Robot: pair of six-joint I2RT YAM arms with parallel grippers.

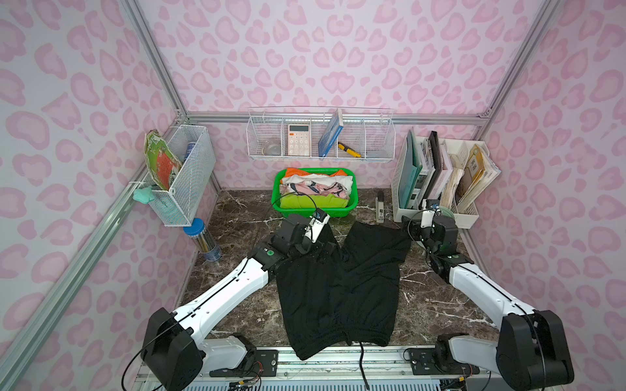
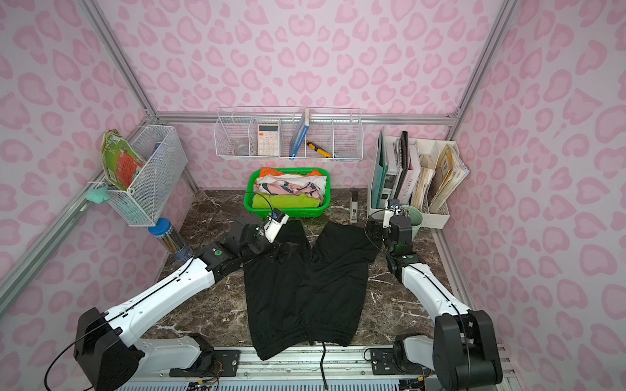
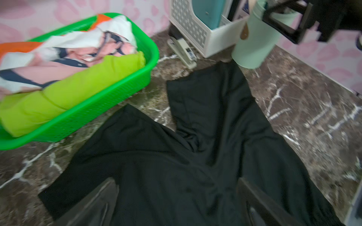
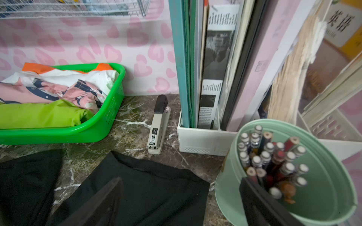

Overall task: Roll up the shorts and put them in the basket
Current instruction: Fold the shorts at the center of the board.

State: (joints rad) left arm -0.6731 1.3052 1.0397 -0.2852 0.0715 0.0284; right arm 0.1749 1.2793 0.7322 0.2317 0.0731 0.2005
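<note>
The shorts [image 1: 338, 287] are laid flat on the dark marble tabletop [image 1: 426, 304], spread open and not yet rolled at all. Their long axis runs away from the robot: the waistband [image 1: 338, 340] lies at the near edge and hangs slightly over the front rail, with the drawstring [image 1: 361, 359] trailing off it, while the two leg hems are fanned apart at the far end, just short of the green basket [image 1: 345, 210]. Both arms are extended to that far end. The left end effector [image 3: 176, 197] is held directly above the left leg, its fingers spread wide with only black fabric seen beneath them and nothing pinched. The right end effector [image 4: 182, 197] is also spread and empty; it is placed at the outer far corner of the right leg, where one finger is seen over the hem and the other over the mint pencil cup [image 4: 333, 176] standing just beside that corner. The left arm is therefore judged the nearer to cloth, and the right one would need to be brought inward, clear of the cup. If the roll is begun from the hems, the fabric would be drawn toward the waistband, along the long axis.
</note>
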